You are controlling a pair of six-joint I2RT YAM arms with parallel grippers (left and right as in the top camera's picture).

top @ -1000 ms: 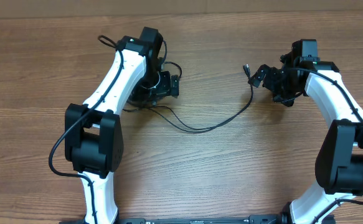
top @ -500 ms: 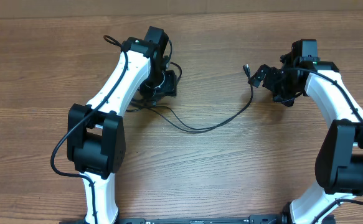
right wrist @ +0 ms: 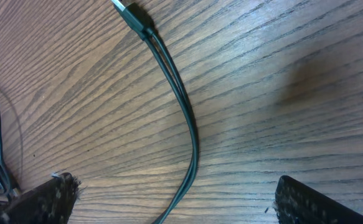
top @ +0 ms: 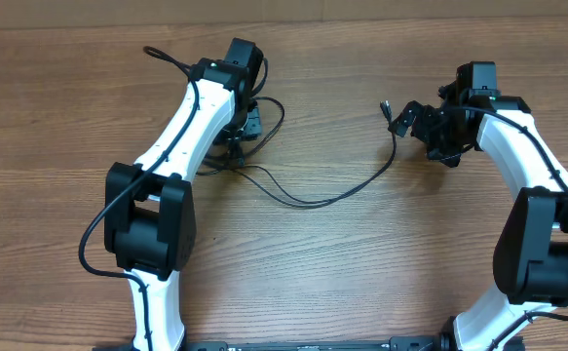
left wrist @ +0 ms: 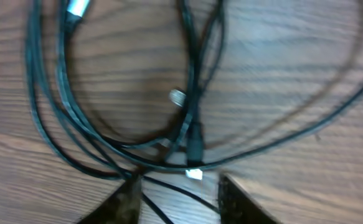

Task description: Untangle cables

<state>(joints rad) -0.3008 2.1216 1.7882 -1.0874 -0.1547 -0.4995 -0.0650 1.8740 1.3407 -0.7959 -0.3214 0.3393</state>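
The cables (top: pixel 308 200) are thin black cords. A tangled bundle (top: pixel 254 132) lies under my left gripper (top: pixel 247 119), and one long strand curves right to a plug tip (top: pixel 386 102) beside my right gripper (top: pixel 407 122). In the left wrist view the loops (left wrist: pixel 190 118) cross over one another, with a silver plug (left wrist: pixel 177 96) and a white tip (left wrist: pixel 194 174) among them. My left gripper (left wrist: pixel 180 200) is low over them, its jaws part-way in but still apart, with thin strands running between them. My right gripper (right wrist: pixel 181 202) stands wide open astride the doubled strand (right wrist: pixel 190 134), whose plug (right wrist: pixel 126 10) lies ahead.
Everything rests on a wooden table (top: pixel 361 273). A thicker black cord (top: pixel 162 57) belonging to the left arm sticks out at the back left. The two arm bases stand at the front edge.
My left gripper has shifted a little toward the far side and its jaws have narrowed around the bundle. The loops beside it have not moved. The right arm has not moved.
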